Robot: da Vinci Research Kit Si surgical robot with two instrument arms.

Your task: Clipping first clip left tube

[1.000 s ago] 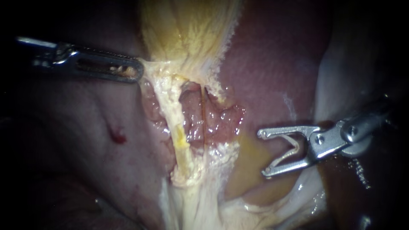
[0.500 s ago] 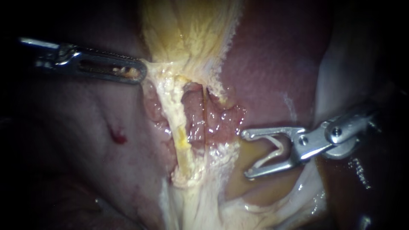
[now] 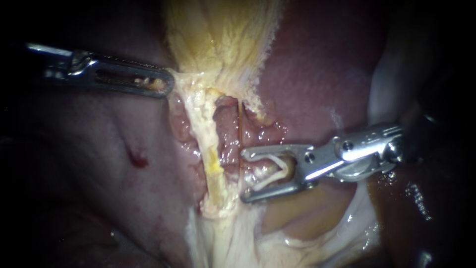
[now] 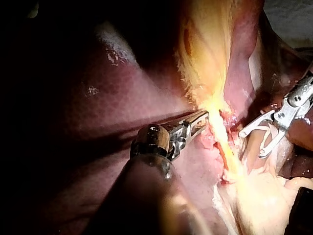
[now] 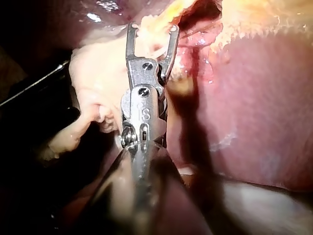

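Liver [image 3: 317, 74] carries everything in view; gallbladder [image 3: 218, 34] lies on it up top, w/ pale tube [image 3: 207, 144] running down over raw patch.

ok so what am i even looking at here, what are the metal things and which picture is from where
It is a surgical robot working on a pig's liver and gallbladder. One picture comes from an endoscope close to the tissue; the other two from cameras on each arm. The left instrument has its jaws shut on pale tissue at the gallbladder's narrow end. The right instrument carries a white clip between its wide-set jaws, tips near the pale left tube, which bears no clip yet.
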